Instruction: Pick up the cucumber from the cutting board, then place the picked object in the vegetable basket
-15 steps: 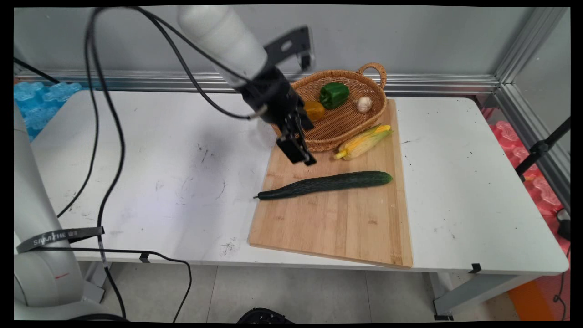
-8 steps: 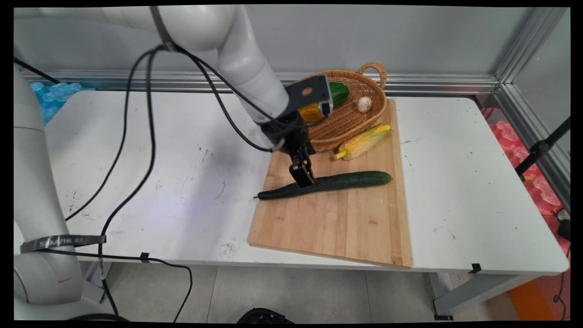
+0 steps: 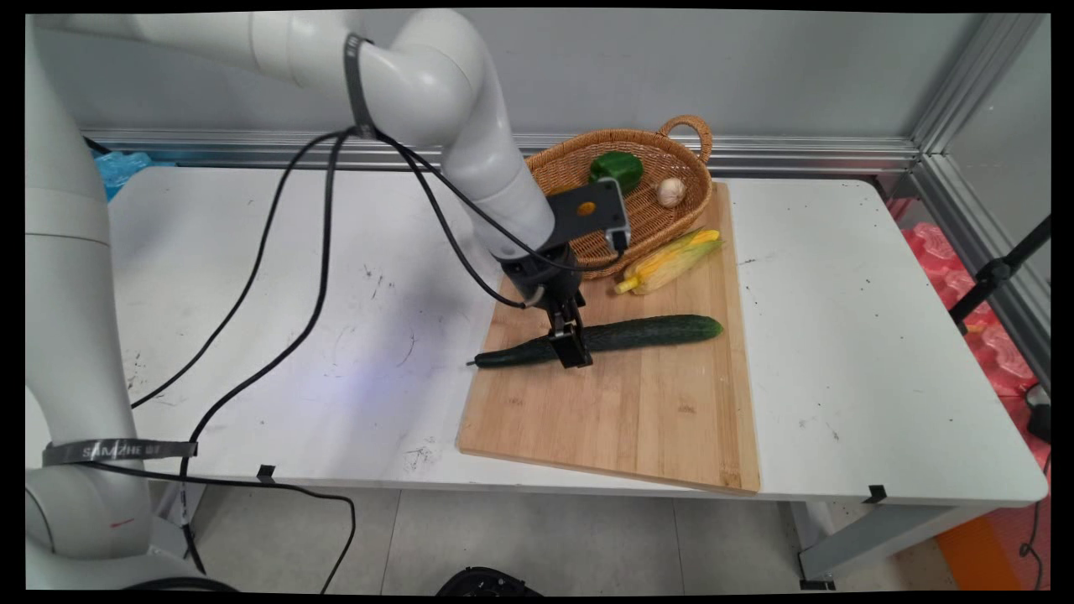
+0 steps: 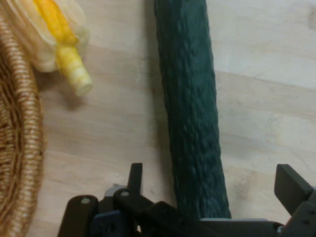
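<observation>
Your gripper [image 3: 571, 348] straddles the cucumber [image 3: 638, 333] on the board [image 3: 621, 411], fingers [image 4: 291, 187] apart (not clamped). Corn [image 3: 669, 260] and basket [image 3: 646, 222] lie beyond the cucumber.

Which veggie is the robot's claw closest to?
The long dark cucumber: the gripper sits right over it, one finger on each side. The corn and the basket vegetables lie farther off.

Dark green bumpy cucumber [image 3: 621, 335] on pale tan wood-grain cutting board [image 3: 621, 411]. Black gripper [image 3: 573, 351]. Yellow corn [image 3: 669, 260] with pale yellow-green husk. Golden-brown woven basket [image 3: 663, 225] holds a green pepper [image 3: 615, 166] and off-white garlic [image 3: 669, 191]. White, scuffed table [image 3: 839, 335].
</observation>
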Tool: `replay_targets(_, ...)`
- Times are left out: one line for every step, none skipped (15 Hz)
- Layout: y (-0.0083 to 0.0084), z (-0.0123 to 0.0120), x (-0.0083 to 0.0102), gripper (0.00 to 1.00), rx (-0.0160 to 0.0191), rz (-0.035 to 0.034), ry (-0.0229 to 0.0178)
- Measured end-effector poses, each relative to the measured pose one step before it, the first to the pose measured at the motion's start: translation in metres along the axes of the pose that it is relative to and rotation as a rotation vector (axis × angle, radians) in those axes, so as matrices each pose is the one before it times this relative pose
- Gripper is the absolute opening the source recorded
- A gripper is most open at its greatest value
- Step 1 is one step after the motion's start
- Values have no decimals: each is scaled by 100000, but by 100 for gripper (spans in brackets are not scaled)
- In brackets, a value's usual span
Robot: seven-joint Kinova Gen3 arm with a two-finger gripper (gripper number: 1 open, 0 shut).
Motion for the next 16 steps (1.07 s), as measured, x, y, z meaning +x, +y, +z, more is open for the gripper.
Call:
replay_targets(7,375,86,100,73,-103,-338)
replay_targets(1,355,83,100,49,-129,-310)
replay_targets(-4,386,94,100,91,-92,-333)
replay_targets(-5,405,102,0,71,-77,-325)
replay_targets(-2,348,128,0,-8,29,-226)
replay_targets(-16,220,103,0,-25,67,-113)
replay_targets(-22,168,108,0,-41,121,-29)
replay_targets(-68,86,141,0,16,232,56)
replay_targets(-47,-56,94,0,-23,266,47)
replay_targets(-36,-200,99,0,-28,294,76)
replay_targets(-18,-394,91,0,-19,288,167)
replay_targets(24,-500,27,0,-102,49,24)
replay_targets(41,-796,65,0,-33,207,187)
replay_targets(83,-990,79,0,-134,327,304)
replay_targets(80,-1007,88,0,-163,498,293)
replay_targets(58,-682,89,0,-90,371,278)
